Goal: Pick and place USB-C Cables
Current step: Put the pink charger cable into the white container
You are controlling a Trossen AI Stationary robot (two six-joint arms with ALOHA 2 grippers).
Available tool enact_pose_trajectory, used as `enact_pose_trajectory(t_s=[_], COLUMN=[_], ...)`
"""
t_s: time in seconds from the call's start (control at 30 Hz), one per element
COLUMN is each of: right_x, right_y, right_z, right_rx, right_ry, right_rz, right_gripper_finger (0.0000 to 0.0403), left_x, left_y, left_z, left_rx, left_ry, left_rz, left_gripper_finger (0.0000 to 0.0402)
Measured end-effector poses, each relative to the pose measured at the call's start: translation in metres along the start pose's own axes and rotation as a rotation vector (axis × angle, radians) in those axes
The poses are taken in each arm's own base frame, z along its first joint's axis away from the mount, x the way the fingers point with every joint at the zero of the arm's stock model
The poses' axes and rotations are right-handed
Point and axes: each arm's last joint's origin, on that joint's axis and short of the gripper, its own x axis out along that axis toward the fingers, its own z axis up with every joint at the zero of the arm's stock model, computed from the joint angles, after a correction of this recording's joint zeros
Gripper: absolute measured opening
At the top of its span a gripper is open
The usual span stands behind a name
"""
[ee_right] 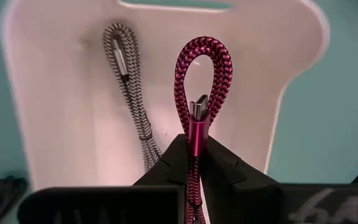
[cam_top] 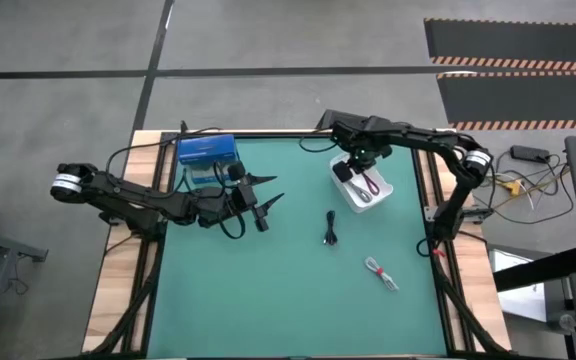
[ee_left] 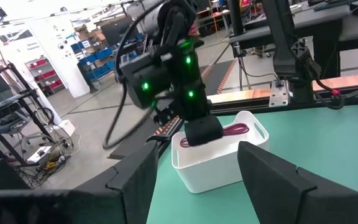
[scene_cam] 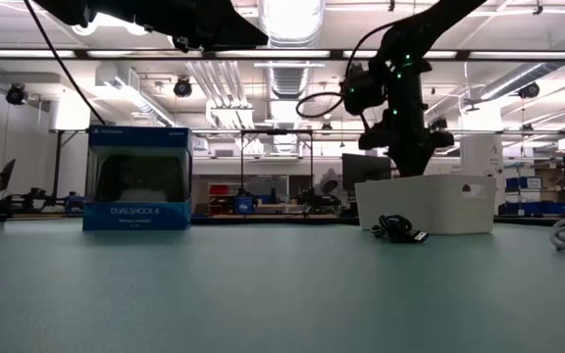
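Observation:
My right gripper points down over the white bin at the table's far right, shut on the red USB-C cable. A silver-grey cable lies on the bin's floor. A black cable lies on the green mat near the bin, also in the low view. A white cable with red lies nearer the table's near right. My left gripper hovers open, level, left of the middle, facing the bin. My right gripper pinches the red cable bundle between its two fingers, just behind a metal plug. The fingers come from above, pointing down, along the bundle. The braided loop sticks out past the fingertips inside the bin's walls; whether it touches the floor I cannot tell.
A blue box stands at the far edge, behind my left arm. The mat is bare across the near half but for the white cable. The arms' black wires loop beside both arms.

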Motion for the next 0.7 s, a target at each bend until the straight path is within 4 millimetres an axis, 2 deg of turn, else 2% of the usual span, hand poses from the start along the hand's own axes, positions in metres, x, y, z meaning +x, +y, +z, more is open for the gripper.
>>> enact_pose_trajectory(t_s=[0.37, 0.7], right_x=[0.025, 0.031], right_y=[0.005, 0.006], right_z=[0.008, 0.009], right_rx=[-0.047, -0.06], right_ry=[0.045, 0.045], right_rz=[-0.053, -0.08], right_gripper_finger=[0.0013, 0.0019], left_x=[0.0, 0.0], left_y=[0.0, -0.001], left_z=[-0.001, -0.003], left_rx=[0.008, 0.014], left_ry=[0.011, 0.023], left_rz=[-0.004, -0.007], left_gripper_finger=[0.0206, 0.0206])
